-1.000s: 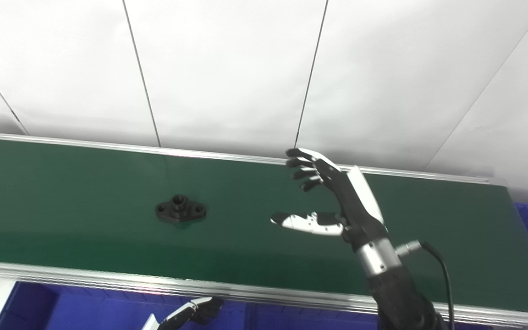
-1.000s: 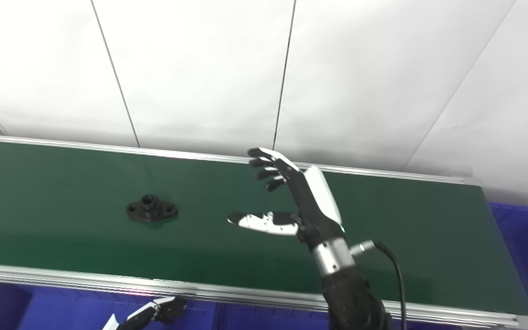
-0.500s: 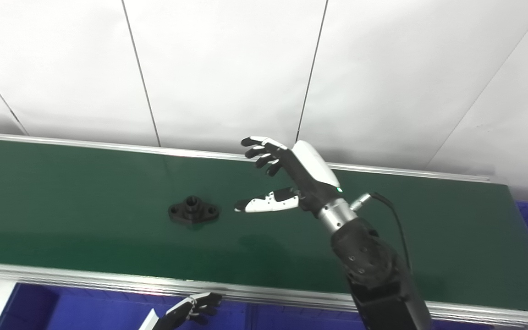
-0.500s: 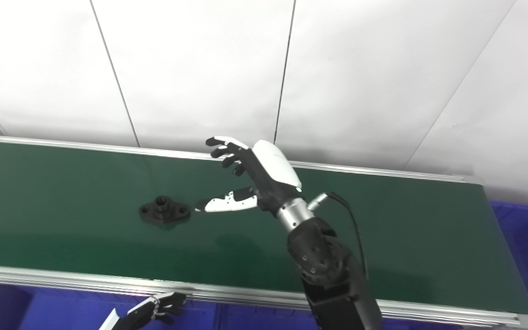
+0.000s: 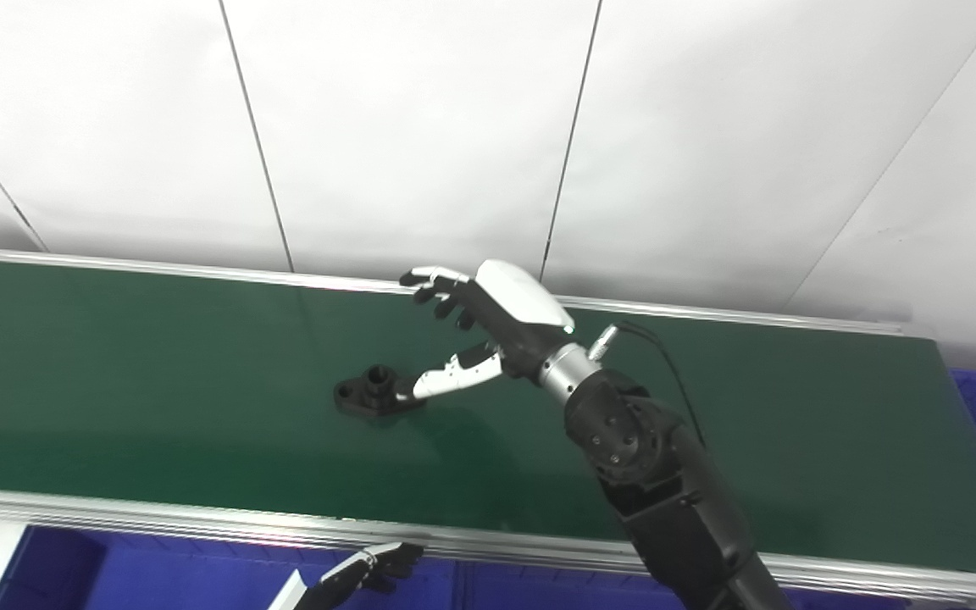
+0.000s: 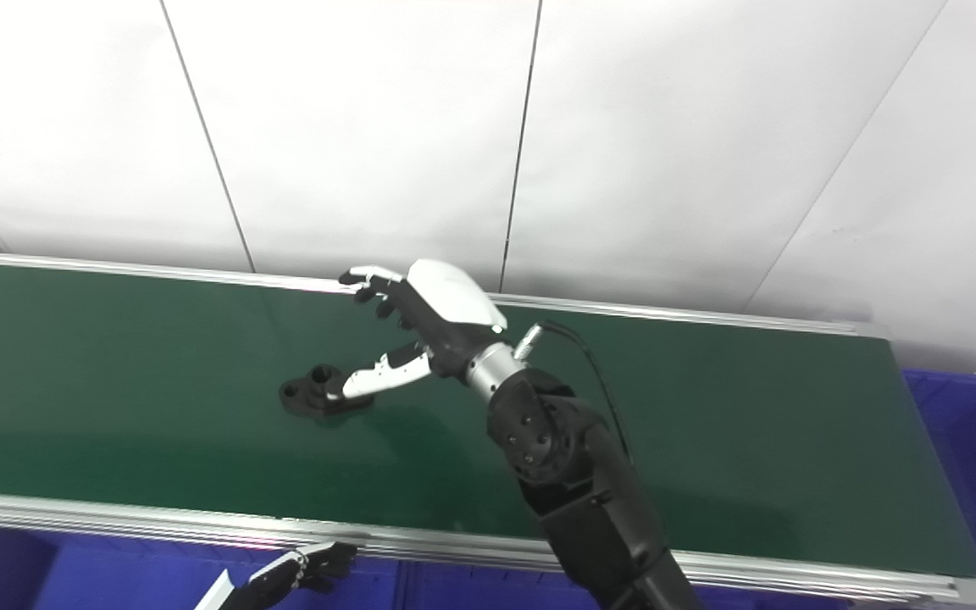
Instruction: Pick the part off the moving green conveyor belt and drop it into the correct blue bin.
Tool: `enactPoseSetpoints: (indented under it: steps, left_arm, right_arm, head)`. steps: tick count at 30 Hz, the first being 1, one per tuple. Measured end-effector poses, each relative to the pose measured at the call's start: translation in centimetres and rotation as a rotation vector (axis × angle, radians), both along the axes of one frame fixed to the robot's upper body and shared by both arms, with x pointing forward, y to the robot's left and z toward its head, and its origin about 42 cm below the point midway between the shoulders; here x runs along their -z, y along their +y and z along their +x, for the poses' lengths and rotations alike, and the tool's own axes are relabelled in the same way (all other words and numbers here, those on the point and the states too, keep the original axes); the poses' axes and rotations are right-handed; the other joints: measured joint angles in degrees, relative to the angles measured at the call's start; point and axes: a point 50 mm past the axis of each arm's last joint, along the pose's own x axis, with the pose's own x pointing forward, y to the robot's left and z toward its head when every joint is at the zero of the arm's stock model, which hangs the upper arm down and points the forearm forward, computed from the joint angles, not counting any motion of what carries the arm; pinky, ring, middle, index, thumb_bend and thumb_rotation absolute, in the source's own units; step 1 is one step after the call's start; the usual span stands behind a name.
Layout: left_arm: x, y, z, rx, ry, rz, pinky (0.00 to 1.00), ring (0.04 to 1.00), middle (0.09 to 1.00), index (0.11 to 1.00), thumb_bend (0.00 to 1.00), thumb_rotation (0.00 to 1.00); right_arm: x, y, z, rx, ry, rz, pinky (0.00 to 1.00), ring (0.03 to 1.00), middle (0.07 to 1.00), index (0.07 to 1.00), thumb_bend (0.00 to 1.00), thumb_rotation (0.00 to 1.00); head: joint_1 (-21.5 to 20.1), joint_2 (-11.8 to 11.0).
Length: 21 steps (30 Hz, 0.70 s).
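part (image 5: 367, 394) lies flat mid-belt (image 5: 115, 373), long axis along it, just left of the spread, empty right hand (image 5: 488, 326), thumb tip overlapping it.

A white panelled wall (image 5: 420, 127), divided by thin dark seams (image 5: 255, 140) that slanted across it, filled the upper half behind, evenly and brightly lit.

Factory line, green conveyor belt (image 5: 158, 373), blue bins (image 5: 73, 568)
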Motion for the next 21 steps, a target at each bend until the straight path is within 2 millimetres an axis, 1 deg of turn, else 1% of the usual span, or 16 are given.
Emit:
enactPoseSetpoints:
  steps: [4, 7, 11, 18, 21]
  left_arm:
    - [0.0, -0.3, -0.2, 0.003, -0.009, 0.003, 0.71, 0.764, 0.799, 0.792, 0.62, 0.36]
    - [0.0, -0.4, -0.2, -0.005, -0.012, -0.001, 0.70, 0.761, 0.797, 0.791, 0.63, 0.37]
    - [0.0, -0.6, -0.3, -0.008, -0.014, -0.004, 0.69, 0.757, 0.795, 0.786, 0.64, 0.39]
    - [-0.4, -0.9, -0.4, -0.003, -0.033, -0.009, 0.70, 0.756, 0.791, 0.785, 0.64, 0.38]
    - [-0.6, -1.0, -0.4, -0.002, -0.039, -0.015, 0.70, 0.757, 0.791, 0.785, 0.64, 0.37]
  right_arm:
    - [0.9, 0.4, 0.1, -0.016, 0.014, -0.050, 0.67, 0.774, 0.820, 0.857, 0.79, 0.40]
    - [1.6, 0.3, 0.0, -0.028, 0.018, -0.095, 0.69, 0.785, 0.825, 0.853, 0.79, 0.39]
    - [2.2, 0.0, 0.4, -0.026, 0.014, -0.150, 0.70, 0.802, 0.831, 0.849, 0.81, 0.38]
    - [3.4, 0.4, 1.0, -0.050, 0.024, -0.223, 0.70, 0.800, 0.829, 0.844, 0.82, 0.37]
    - [3.7, 0.4, 0.9, -0.074, 0.011, -0.249, 0.70, 0.800, 0.826, 0.844, 0.82, 0.38]
  head:
    - [1.1, 0.2]
    - [1.9, 0.1]
    - [2.2, 0.1]
    - [3.2, 0.4]
    - [3.3, 0.6]
